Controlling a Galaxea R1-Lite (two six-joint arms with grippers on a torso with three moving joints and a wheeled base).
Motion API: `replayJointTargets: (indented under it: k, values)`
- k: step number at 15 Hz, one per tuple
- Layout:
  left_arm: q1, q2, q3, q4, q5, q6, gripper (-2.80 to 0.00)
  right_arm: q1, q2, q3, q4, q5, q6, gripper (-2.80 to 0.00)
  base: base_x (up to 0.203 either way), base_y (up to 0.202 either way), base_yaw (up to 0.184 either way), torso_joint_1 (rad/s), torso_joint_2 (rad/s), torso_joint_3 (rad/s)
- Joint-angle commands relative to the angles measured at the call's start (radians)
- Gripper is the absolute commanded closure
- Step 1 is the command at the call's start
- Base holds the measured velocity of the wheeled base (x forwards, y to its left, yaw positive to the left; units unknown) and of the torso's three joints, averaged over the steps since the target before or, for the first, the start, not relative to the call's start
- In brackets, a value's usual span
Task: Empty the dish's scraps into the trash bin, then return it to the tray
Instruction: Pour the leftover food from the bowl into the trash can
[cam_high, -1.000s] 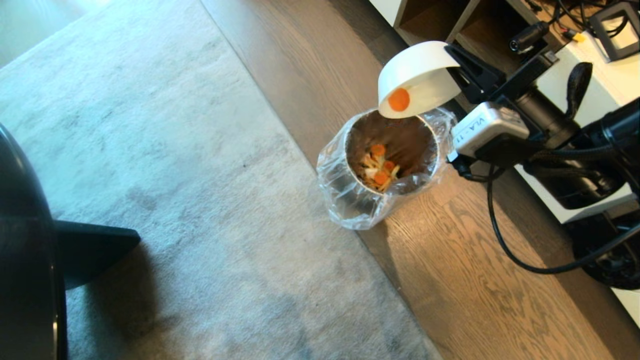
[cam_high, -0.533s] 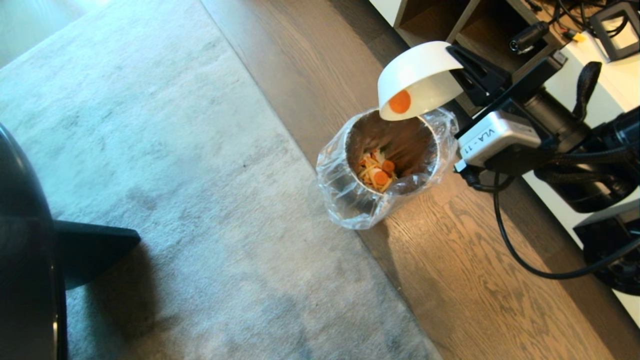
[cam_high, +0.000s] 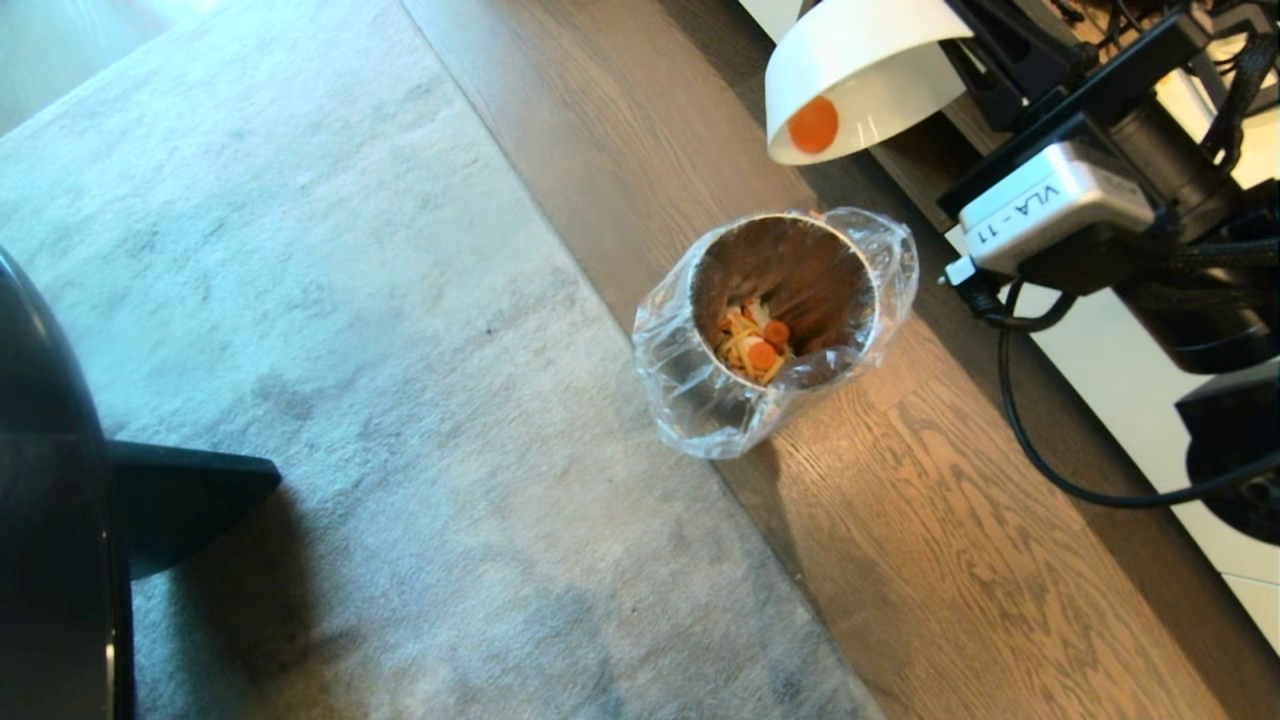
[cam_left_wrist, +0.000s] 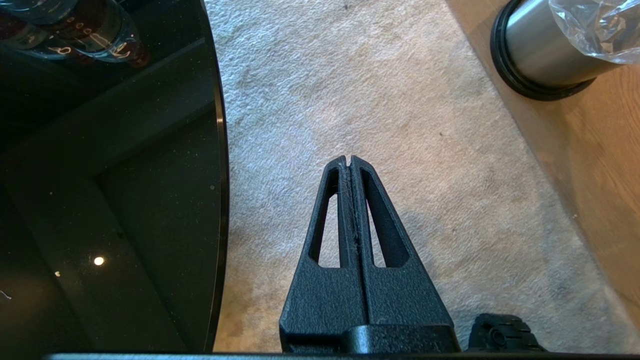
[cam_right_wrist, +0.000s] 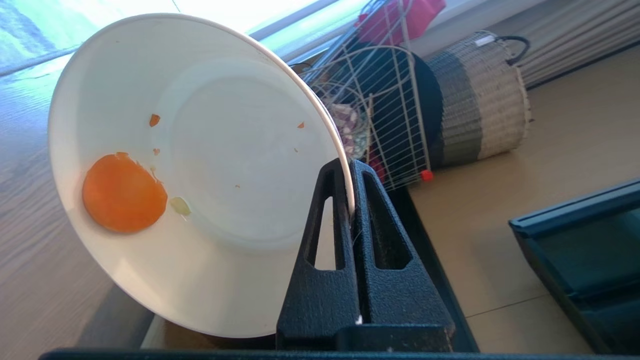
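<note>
Grey carpet fills the left of the head view and a band of wood floor runs down the right. The bin (cam_high: 775, 330) stands on the wood at centre right, its clear liner over the rim, with scraps (cam_high: 752, 345) heaped inside. At the upper right the right gripper (cam_high: 960, 50) holds the dish (cam_high: 860, 75) tipped mouth-down, above the bin and offset toward the top edge. One carrot slice (cam_high: 812, 125) clings to the inner wall. No tray shows in this view.

Seen from the left wrist, the left gripper (cam_left_wrist: 350, 162) hangs idle over the carpet, fingers pressed together on nothing, beside a dark glass table (cam_left_wrist: 110, 200); the bin's steel side sits at the upper right.

From the right wrist, the fingers pinch the dish's rim at one spot, one finger inside and one outside, closed tight on the thin wall. The slice sits at the left of the bowl with small crumbs scattered nearby. A woven basket (cam_right_wrist: 480, 95) and a wire rack (cam_right_wrist: 395, 110) stand behind.

By its look the dish is stiff, glossy and probably slippery and breakable. A one-point rim pinch gives little hold against twisting, so gentle moves seem wise. The stuck slice looks moist and may need a steeper tilt over the bin.
</note>
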Motion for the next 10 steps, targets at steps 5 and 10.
replayJointTargets:
  k: [5, 10]
  values:
    - [0.0, 0.0, 0.0, -0.001, 0.001, -0.001, 0.0, 0.015, -0.095, 0.035, -0.046, 0.005, -0.002, 0.0, 0.0, 0.0, 0.0, 0.0, 0.0, 0.0]
    - [0.0, 0.0, 0.0, -0.001, 0.001, -0.001, 0.0, 0.047, -0.104, 0.046, -0.046, 0.005, -0.004, 0.0, 0.0, 0.0, 0.0, 0.0, 0.0, 0.0]
